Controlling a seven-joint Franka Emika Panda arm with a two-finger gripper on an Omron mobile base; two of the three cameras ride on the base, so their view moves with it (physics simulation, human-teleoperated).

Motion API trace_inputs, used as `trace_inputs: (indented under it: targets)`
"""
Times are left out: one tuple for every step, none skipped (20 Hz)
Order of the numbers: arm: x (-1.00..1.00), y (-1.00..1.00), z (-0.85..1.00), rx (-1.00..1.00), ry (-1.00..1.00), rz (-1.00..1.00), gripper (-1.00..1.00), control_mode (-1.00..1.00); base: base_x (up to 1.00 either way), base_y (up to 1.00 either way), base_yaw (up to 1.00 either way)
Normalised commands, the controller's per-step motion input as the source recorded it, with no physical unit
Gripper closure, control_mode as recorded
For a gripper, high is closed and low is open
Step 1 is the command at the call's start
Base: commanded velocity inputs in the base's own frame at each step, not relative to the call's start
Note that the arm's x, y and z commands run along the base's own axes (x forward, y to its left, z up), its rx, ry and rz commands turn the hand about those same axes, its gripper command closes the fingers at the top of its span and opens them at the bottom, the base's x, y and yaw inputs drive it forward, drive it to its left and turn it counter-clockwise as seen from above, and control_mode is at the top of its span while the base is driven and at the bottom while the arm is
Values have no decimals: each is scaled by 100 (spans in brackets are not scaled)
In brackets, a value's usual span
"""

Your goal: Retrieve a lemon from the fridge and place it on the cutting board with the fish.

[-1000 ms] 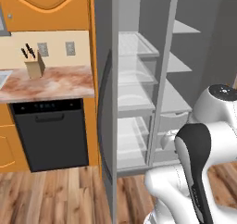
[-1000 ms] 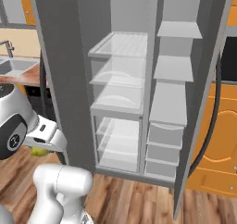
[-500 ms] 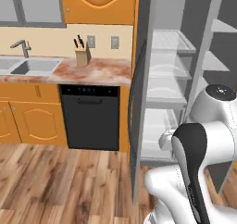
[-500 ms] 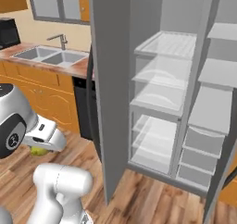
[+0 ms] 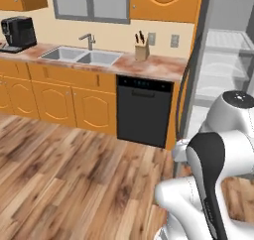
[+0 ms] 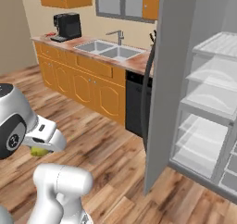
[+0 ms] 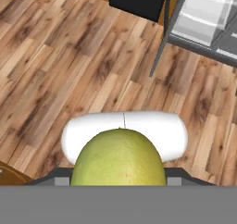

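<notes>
Left base view: the white arm fills the lower right of the frame, in front of the open fridge (image 5: 223,70), whose white shelves show at the upper right. A black dishwasher (image 5: 144,110) sits at center under the pink stone table (image 5: 158,65), with a knife block (image 5: 142,49) above it, a steel sink (image 5: 82,56) to the left and a black coffee machine (image 5: 19,33) at the upper left. Orange cabinets run below, over a wood-plank floor (image 5: 64,184).

Right base view: the lemon (image 6: 40,151) shows as a yellow-green sliver at the left edge of the frame, tucked under the white hand of the gripper (image 6: 45,146); the fingers themselves are hidden. The grey fridge door (image 6: 164,79) stands open at center, with the shelves to its right. The sink and coffee machine line the table at the upper left.

Hand view: the lemon (image 7: 118,158) fills the bottom center of the frame, right against the camera and held over the floor. The jaws appear closed on it, though the fingertips are hidden behind the fruit. The dishwasher's foot and the fridge's lowest shelf sit along the top edge.
</notes>
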Motion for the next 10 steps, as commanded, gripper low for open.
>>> trace_inputs:
  targets:
    - [0,0,0,0,0,0,100,100,23,86,26]
    - [0,0,0,0,0,0,100,100,36,91,21]
    - [0,0,0,0,0,0,100,100,46,87,16]
    - [0,0,0,0,0,0,100,100,54,84,13]
    - [0,0,0,0,0,0,100,100,58,88,10]
    - [0,0,0,0,0,0,100,100,59,93,6]
    - [0,0,0,0,0,0,100,100,63,94,4]
    - [0,0,0,0,0,0,100,100,65,94,2]
    - [0,0,0,0,0,0,100,100,71,96,0]
    - [0,0,0,0,0,0,100,100,71,99,0]
